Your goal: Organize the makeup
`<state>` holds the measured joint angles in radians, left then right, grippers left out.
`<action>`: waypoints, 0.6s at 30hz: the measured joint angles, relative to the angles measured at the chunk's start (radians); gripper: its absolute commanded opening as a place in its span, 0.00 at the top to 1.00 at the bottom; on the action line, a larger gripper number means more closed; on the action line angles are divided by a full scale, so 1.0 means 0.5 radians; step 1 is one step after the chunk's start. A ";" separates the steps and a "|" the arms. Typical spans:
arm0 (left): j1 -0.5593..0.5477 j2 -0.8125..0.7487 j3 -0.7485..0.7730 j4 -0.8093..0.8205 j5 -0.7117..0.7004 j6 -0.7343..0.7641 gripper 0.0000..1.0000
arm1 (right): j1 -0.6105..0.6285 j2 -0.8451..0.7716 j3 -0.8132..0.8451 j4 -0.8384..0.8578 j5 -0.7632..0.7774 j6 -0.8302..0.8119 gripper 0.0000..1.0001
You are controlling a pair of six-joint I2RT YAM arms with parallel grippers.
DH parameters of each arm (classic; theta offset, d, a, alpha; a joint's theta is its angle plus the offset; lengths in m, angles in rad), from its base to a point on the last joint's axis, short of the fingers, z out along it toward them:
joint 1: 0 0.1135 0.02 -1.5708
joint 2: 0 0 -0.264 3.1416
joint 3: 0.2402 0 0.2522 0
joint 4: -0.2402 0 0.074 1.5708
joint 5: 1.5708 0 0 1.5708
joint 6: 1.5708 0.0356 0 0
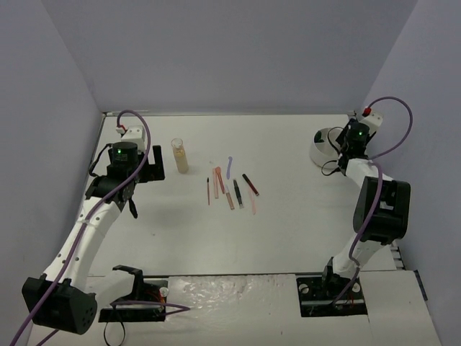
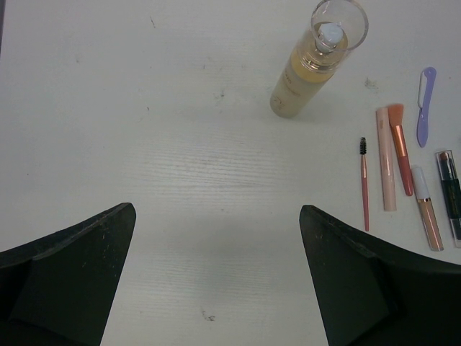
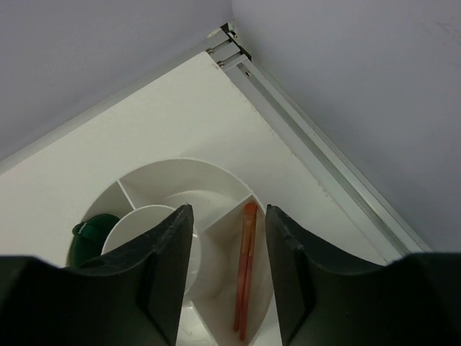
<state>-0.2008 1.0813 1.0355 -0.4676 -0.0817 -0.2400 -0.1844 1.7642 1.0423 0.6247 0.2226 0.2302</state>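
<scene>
In the far-right corner, the bowl (image 3: pixel 216 180) holds one red stick (image 3: pixel 245 274) and one green disc (image 3: pixel 90 234), in separate sections. My right gripper (image 3: pixel 227 216) hangs slack above it. The left gripper (image 2: pixel 216 281) gapes empty near one bottle (image 2: pixel 310 72), and I count six sticks (image 2: pixel 387 158) there.

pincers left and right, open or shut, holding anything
Left pincer: open, holding nothing.
Right pincer: open, holding nothing; an orange stick lies in the white bowl below it.

Beige bottle (image 2: pixel 301 81), lilac stick (image 2: pixel 426 108), white bowl (image 3: pixel 173 164)
</scene>
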 measured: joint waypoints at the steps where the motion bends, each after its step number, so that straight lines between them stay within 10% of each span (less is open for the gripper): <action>1: 0.000 0.000 0.000 -0.001 0.001 -0.002 0.03 | 0.000 -0.048 -0.011 -0.025 -0.006 0.009 0.52; 10: -0.007 0.022 0.020 -0.039 0.096 -0.128 0.04 | 0.005 -0.621 0.074 -0.475 -0.139 0.117 0.06; 18: -0.420 0.209 0.090 -0.141 0.063 -0.374 0.03 | 0.019 -1.246 0.047 -0.910 -0.510 0.325 0.00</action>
<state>-0.4111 1.1859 1.0807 -0.5382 -0.0501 -0.4272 -0.1751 1.1411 1.0657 0.1698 -0.0321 0.3925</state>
